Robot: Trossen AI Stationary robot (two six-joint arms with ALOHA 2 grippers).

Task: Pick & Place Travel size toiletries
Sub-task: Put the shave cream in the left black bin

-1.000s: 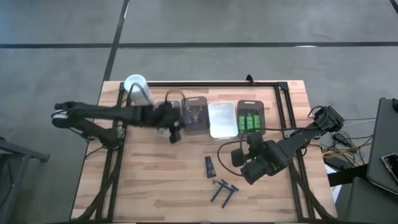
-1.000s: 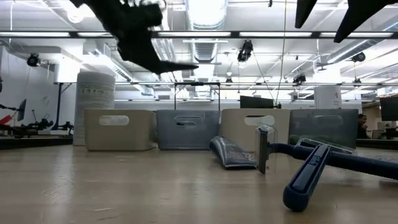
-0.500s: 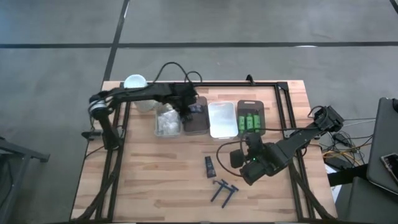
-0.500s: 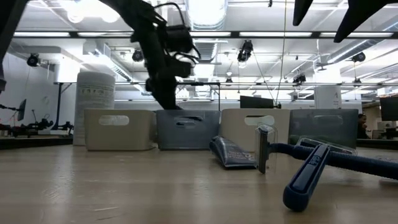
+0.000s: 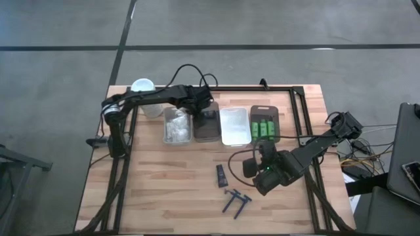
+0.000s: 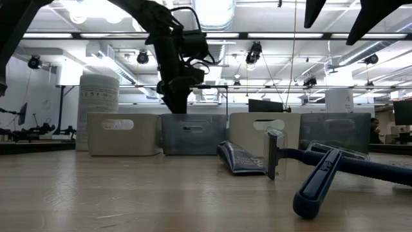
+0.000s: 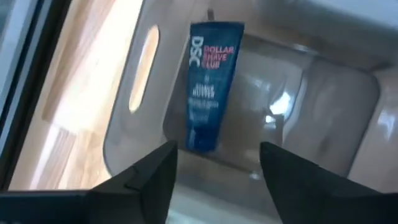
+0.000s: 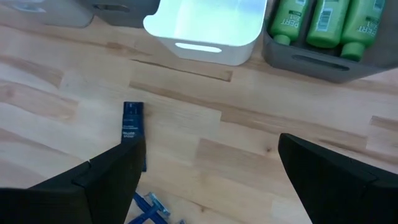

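Your left gripper (image 5: 202, 108) now hangs over the grey tray (image 5: 207, 134), upper middle of the high view; one second ago it was higher and nearer the front of the table. Its fingers (image 7: 149, 180) are spread apart and hold nothing. Below them, in the left wrist view, a blue tube (image 7: 207, 87) lies flat on the tray floor, so you can judge that this piece is already delivered.

The tube is long and narrow; in that view its long axis runs nearly up-down, leaning a little, the crimped end toward the top.

Your right gripper (image 5: 257, 164) waits at lower right of the table, fingers (image 8: 109, 174) wide and empty. Another small tube (image 5: 222, 175) rests on the wood at lower centre, its long axis nearly up-down. The razors (image 5: 235, 199) lie just below it, crossed diagonally. These probably remain for you to pick.
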